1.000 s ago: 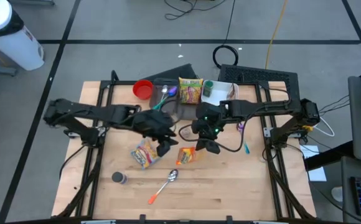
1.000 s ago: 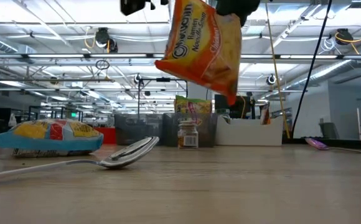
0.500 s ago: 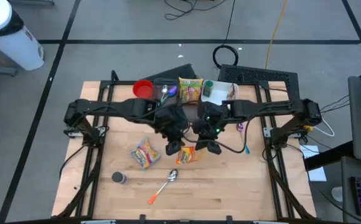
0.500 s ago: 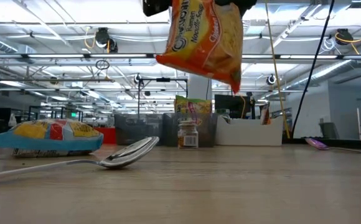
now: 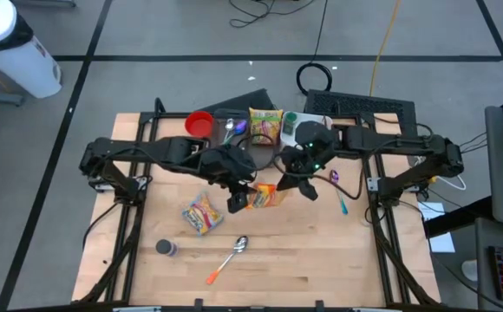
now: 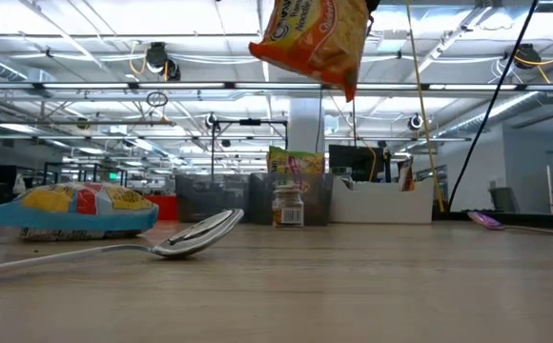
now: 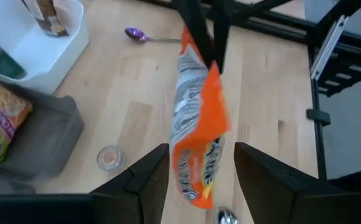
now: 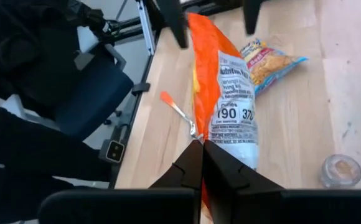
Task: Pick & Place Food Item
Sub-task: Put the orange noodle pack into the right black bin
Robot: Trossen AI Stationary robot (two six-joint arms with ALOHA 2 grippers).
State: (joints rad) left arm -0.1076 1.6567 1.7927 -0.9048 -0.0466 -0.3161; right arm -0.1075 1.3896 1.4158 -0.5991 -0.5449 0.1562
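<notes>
High view, working left to right: you see a blue-and-yellow snack pack (image 5: 201, 213) lying flat on the tabletop (image 5: 321, 260), with a small jar (image 5: 165, 249) and an orange-handled spoon (image 5: 230, 258) nearer the front edge. Just right of the pack, the left hand (image 5: 237, 200) hovers with its fingers parted on either side of the orange ramen noodle packet (image 5: 264, 196); from the left wrist view they flank the packet without pressing it. The packet hangs in the air, well clear of the wood, as the low view confirms. Right of it, the right hand (image 5: 297, 184) is closed on the packet's top edge and carries its weight.

This looks like a hand-over, or a lift toward the bins (image 5: 308, 127) at the back. Your next move calls for either closing the left fingers on the packet before the right lets go, or pulling the left arm clear.
</notes>
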